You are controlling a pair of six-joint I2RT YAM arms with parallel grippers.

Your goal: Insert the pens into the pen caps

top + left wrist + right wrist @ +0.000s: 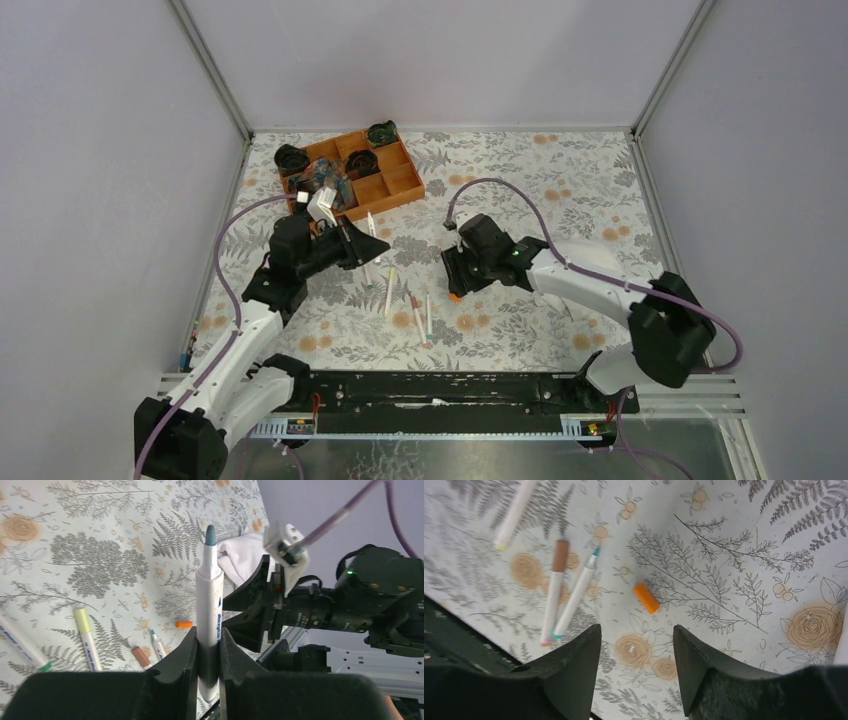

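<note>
Pen (209,600) pinched in left hand (208,639), tip unobstructed.

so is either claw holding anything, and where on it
The left claw grips a pen near its back end, with the uncapped tip pointing away. The right claw is open and holds nothing.

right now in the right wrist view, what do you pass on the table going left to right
pen with a yellow end → brown-capped pen → teal-tipped pen → loose orange cap
</note>
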